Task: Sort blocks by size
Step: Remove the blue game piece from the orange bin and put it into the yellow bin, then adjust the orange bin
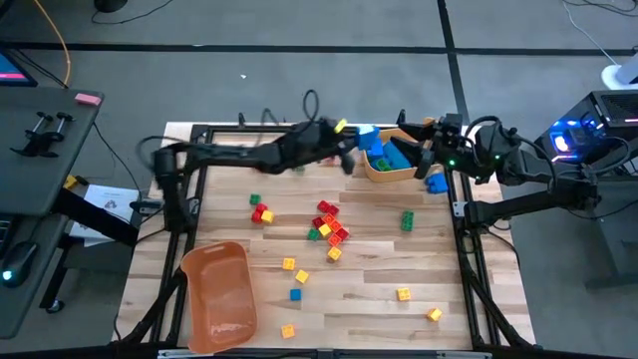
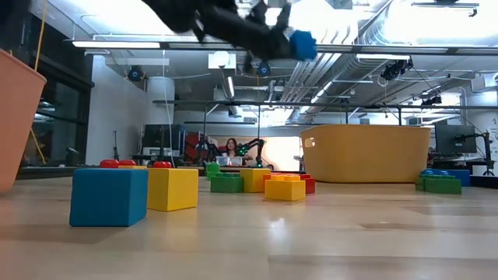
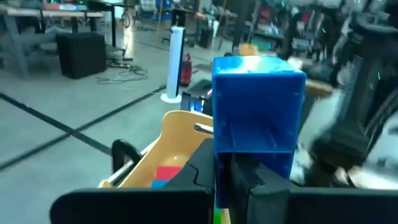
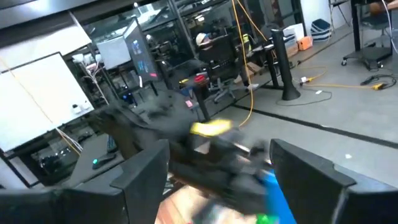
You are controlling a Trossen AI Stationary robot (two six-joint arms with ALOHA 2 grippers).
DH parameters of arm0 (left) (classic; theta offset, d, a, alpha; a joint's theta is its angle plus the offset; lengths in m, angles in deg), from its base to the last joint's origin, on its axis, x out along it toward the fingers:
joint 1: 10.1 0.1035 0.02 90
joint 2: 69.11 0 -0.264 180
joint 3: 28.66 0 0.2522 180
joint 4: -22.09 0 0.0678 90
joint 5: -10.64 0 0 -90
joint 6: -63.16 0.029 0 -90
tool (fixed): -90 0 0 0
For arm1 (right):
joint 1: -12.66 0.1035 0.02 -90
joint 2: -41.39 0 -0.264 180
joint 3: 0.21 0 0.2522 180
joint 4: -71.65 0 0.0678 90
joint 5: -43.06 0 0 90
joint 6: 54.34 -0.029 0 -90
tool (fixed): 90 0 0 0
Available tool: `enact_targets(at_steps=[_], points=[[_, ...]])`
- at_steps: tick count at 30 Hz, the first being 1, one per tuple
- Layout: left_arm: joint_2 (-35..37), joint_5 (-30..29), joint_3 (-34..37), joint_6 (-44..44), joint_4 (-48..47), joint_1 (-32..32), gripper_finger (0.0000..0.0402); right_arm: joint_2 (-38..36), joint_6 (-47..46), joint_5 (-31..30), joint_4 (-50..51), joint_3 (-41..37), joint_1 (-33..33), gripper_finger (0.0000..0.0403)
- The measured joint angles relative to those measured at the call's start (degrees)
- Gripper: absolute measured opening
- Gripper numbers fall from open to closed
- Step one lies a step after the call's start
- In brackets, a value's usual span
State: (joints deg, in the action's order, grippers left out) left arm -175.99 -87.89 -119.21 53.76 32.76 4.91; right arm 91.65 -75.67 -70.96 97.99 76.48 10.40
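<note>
Blue block (image 3: 258,112) | your left gripper (image 1: 349,150) clamps it, raised beside the tan bin (image 1: 391,170) | right gripper (image 1: 431,150) open | light, rigid, slick; grip flat sides

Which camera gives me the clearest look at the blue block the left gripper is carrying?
The left wrist view: the blue block is large in the frame, shut between the left gripper's fingers. The high view shows it small, above the tan bin. The low view catches it overhead. The right wrist view shows it only as a blur.
</note>
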Motion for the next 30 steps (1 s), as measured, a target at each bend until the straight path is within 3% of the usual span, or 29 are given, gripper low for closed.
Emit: enact_targets(at_steps=[6, 12, 16, 21, 27, 30], points=[[-13.0, 0.6, -9.8, -3.8, 1.5, 3.6, 0.0016, 0.0, -1.1, 0.0, 0.0, 0.0, 0.0, 0.0275], [-18.5, 7.1, -18.6, -3.8, -4.1, 4.5, 0.0083, 0.0, -1.1, -0.1, 0.0, 0.0, 0.0, 0.0275], [-17.7, 8.1, -21.6, -1.3, -4.9, 3.9, 0.0143, 0.0, 0.4, -0.2, 0.0, 0.0, 0.0, 0.0275], [-12.5, 8.1, -21.7, -1.1, -16.2, 3.9, 0.0195, 0.0, 0.8, -0.2, 0.2, 0.0, 0.0, 0.0275], [-8.5, 8.2, -21.9, -0.1, -20.7, 5.3, 0.0211, 0.0, 2.3, -0.2, 0.2, 0.0, 0.0, 0.0275], [-5.6, 15.6, -21.7, -4.4, -28.5, 5.9, 0.0211, 0.0, 2.3, 0.0, 0.4, 0.0, 0.0, 0.0275]])
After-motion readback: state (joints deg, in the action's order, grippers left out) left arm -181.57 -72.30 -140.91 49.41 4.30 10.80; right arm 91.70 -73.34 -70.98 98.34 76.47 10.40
